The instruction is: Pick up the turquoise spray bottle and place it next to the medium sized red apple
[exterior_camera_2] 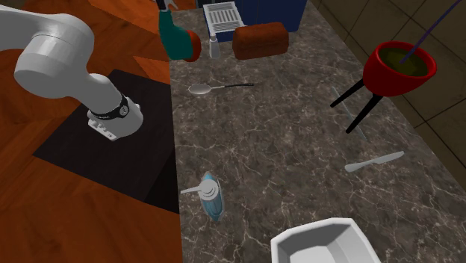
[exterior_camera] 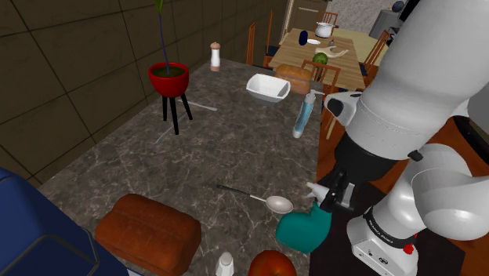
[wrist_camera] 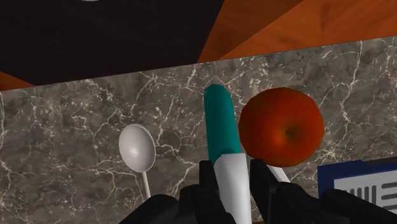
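Observation:
My gripper [wrist_camera: 234, 173] is shut on the white neck of the turquoise spray bottle [wrist_camera: 221, 124], one black finger on each side. The bottle's body points away from the hand over the marble counter [wrist_camera: 76, 133], right beside the red apple [wrist_camera: 282, 127]. In the shoulder view the bottle [exterior_camera: 302, 230] hangs tilted at the counter's near edge under the gripper [exterior_camera: 327, 193], with the apple [exterior_camera: 272, 265] just beside it. The second exterior view has the bottle [exterior_camera_2: 175, 37] partly covering the apple [exterior_camera_2: 196, 47]. I cannot tell whether the bottle touches the counter.
A white spoon [exterior_camera: 278, 205] lies close to the bottle, with a brown loaf [exterior_camera: 149, 233], a small white shaker [exterior_camera: 225, 264] and a blue rack [exterior_camera: 31, 235] nearby. Farther along stand a pale blue spray bottle [exterior_camera: 302, 118], a white dish [exterior_camera: 267, 87] and a red plant pot [exterior_camera: 168, 78].

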Motion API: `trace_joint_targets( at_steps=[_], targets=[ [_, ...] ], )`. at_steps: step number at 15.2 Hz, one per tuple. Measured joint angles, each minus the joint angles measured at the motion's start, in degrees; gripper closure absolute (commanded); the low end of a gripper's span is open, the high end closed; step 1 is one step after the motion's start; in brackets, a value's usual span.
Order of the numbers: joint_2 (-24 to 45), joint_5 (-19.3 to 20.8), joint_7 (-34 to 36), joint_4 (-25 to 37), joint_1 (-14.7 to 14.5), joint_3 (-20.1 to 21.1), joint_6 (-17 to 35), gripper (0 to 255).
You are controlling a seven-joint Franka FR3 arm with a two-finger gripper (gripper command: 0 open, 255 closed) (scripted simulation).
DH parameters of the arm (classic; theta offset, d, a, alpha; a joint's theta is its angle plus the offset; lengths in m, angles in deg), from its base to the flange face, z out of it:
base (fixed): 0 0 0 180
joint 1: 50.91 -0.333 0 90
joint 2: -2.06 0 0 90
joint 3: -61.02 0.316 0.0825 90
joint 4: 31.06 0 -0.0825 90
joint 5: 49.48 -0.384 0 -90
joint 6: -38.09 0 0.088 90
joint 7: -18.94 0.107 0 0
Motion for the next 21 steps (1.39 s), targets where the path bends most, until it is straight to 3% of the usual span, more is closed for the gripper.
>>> trace_joint_targets(
  at_steps=[15,21],
  targets=[
    [0.8,-4.4,-0.8,-10.6,-1.5,4.7,11.4,255],
    [0.7,-4.6,-0.8,-11.2,-1.6,4.9,11.9,255]
  ],
)
